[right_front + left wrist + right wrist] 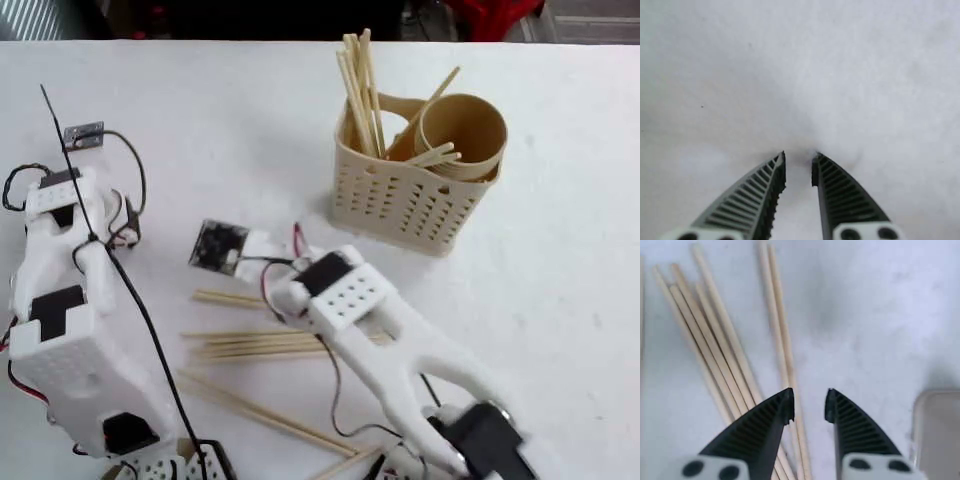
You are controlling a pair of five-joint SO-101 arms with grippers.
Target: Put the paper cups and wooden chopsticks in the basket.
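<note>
Right claw (809, 407) released, parted over loose chopsticks (715, 345). Left claw (799, 167) released, empty. Risk: sticks lie bunched; closing may catch several or roll them away.

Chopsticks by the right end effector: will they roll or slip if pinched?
Probably stiff and light: the chopsticks look thin, straight, wooden. Smooth and slender, so apt to roll on the table. Lying side by side, neighbours may shift when the right end effector closes.
</note>
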